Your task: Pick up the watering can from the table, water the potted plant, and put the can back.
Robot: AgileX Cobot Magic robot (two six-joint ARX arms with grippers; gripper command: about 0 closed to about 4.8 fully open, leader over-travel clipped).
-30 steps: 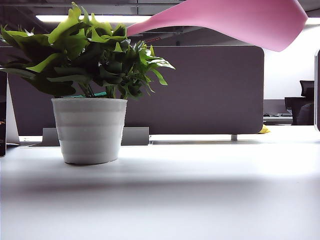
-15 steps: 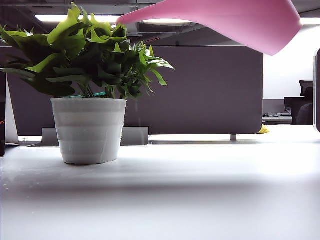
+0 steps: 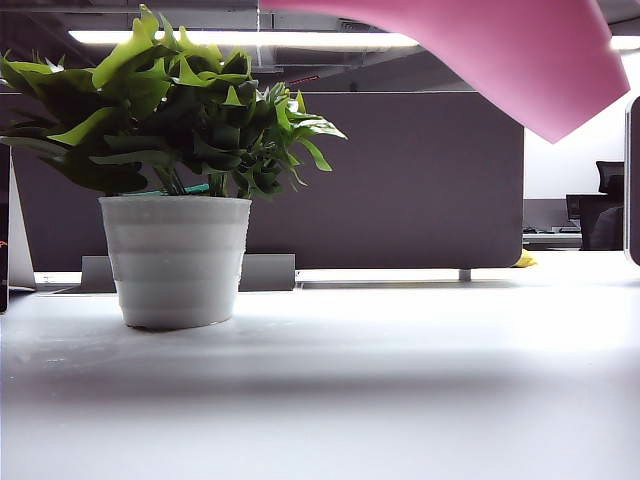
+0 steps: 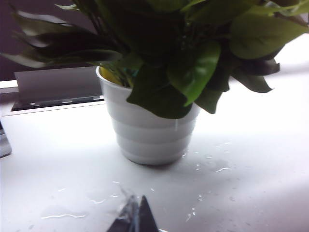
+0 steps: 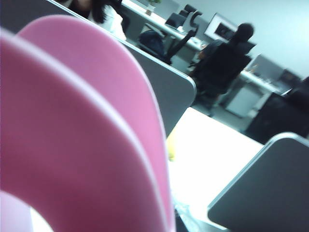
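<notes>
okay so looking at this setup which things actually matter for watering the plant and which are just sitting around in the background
Part of the job:
- watering can, pink, lifted above the table, filling about the left half of the right wrist view; right gripper itself not visible
- potted plant in its white pot
- table
- left gripper, low beside the pot

Just background:
- grey partition
- office chair

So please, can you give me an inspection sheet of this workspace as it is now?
Surface: white table, water droplets beside the pot in the left wrist view.
Job's things: potted plant upright on the table; pink watering can held aloft, tilted above the plant's right side.
Clutter: a yellow item at the table's far edge, a dark object at the left edge.
Grippers: left gripper low near the pot, fingers together, empty; right gripper not seen, the can fills about the left half of its camera's view.
Cables: nothing seen.
Surroundings: grey partition, office desks, chairs, a person behind.
</notes>
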